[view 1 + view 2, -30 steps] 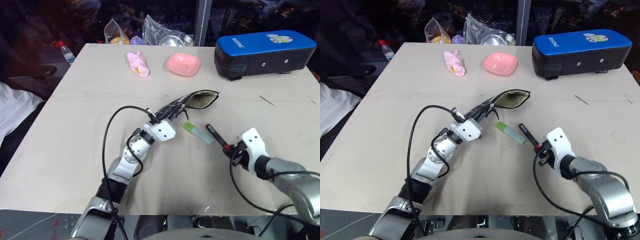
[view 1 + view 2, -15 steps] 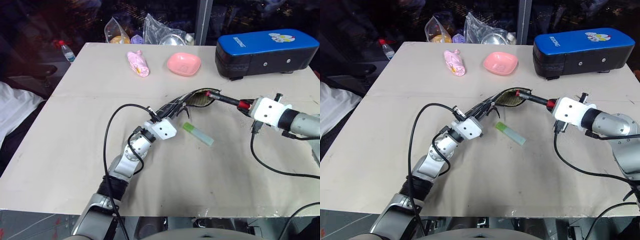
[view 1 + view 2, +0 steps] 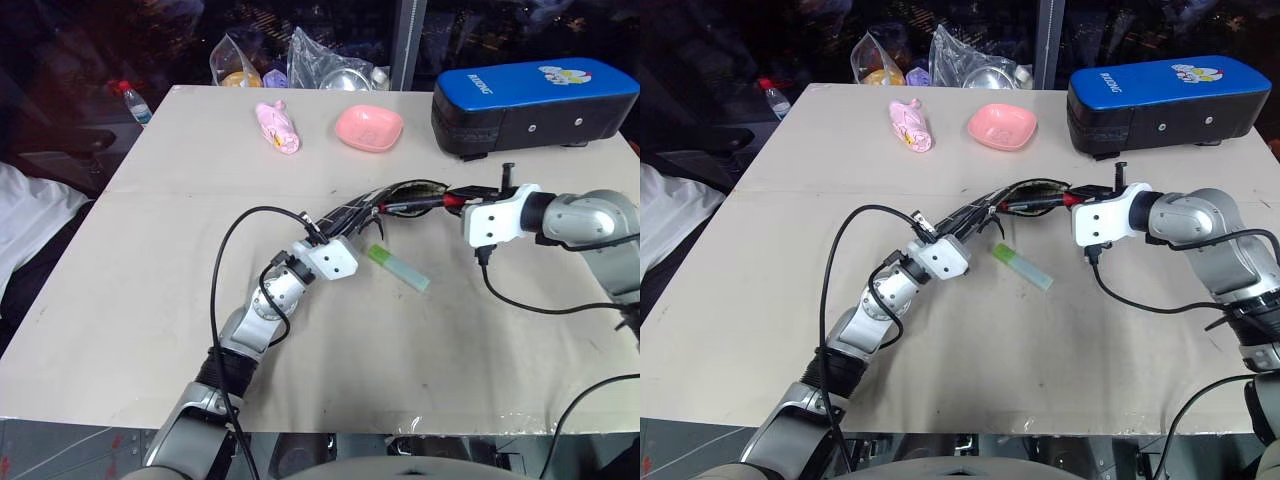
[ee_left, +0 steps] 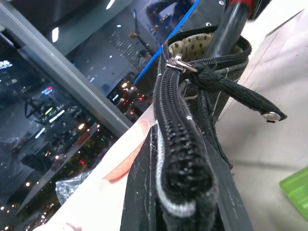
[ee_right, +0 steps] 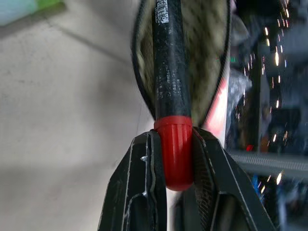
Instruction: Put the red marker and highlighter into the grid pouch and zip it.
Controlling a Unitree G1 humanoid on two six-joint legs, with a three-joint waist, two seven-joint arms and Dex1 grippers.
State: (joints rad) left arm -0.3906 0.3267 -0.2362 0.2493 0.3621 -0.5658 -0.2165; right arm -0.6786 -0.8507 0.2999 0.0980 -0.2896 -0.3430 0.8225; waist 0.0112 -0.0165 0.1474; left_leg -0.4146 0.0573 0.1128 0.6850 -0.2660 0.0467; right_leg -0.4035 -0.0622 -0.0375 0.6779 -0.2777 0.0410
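My left gripper (image 3: 352,222) is shut on the near end of the grid pouch (image 3: 398,198) and holds it raised above the table, its open mouth turned toward my right arm. The pouch's zipper edge and dotted lining fill the left wrist view (image 4: 183,144). My right gripper (image 3: 463,201) is shut on the red end of the red marker (image 5: 169,72). The marker's black barrel (image 3: 425,203) reaches into the pouch mouth. The pale green highlighter (image 3: 398,268) lies flat on the table just in front of the pouch, touched by neither gripper.
A blue-and-black hard case (image 3: 530,105) stands at the back right of the table (image 3: 150,300). A pink bowl (image 3: 368,128) and a pink wrapped item (image 3: 277,127) sit at the back middle. Plastic bags (image 3: 320,65) and a bottle (image 3: 135,105) lie by the far edge.
My right gripper lifted the red marker off the table, rolled over and swung left to the pouch; the marker's black end now sits inside the mouth. The left arm held still.
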